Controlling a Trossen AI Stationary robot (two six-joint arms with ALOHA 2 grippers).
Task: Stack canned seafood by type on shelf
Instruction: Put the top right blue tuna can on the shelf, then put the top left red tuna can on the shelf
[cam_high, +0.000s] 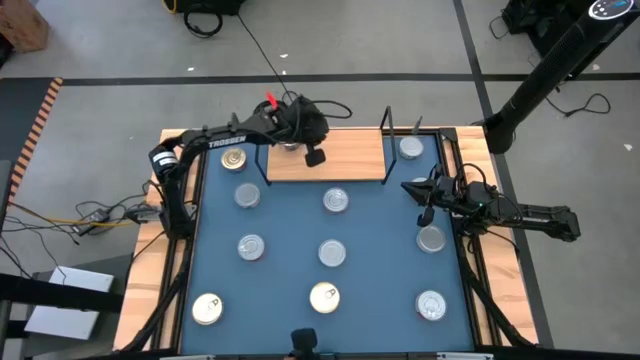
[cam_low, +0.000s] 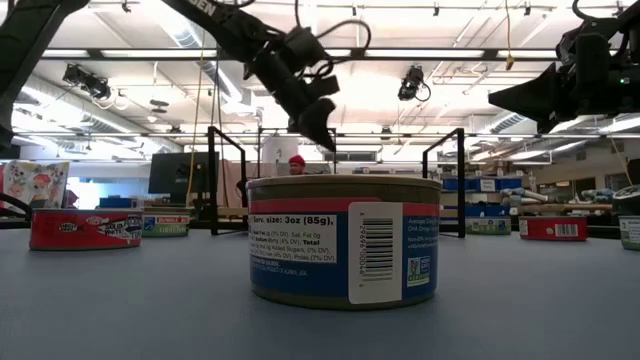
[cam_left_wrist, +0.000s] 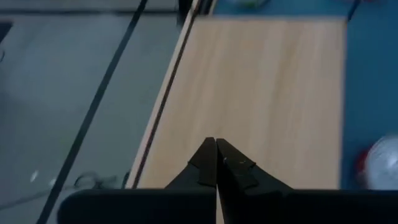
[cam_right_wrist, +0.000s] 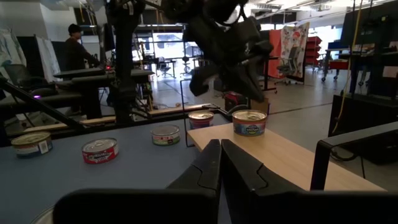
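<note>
The blue table (cam_high: 290, 225) carries about 11 loose tins of canned seafood (cam_high: 333, 252), well apart from each other, below the shelf (cam_high: 345, 160), whose long axis runs across the table's far edge and which bears 1 tin (cam_right_wrist: 249, 122) near its left end. The left gripper (cam_high: 314, 157), pinched closed and empty, hangs over the shelf board; the right gripper (cam_high: 424, 213), also closed and empty, hovers well above the table near the right-hand tins. Labels are too small to sort types, and the left arm partly hides the shelf tin from above.
</note>
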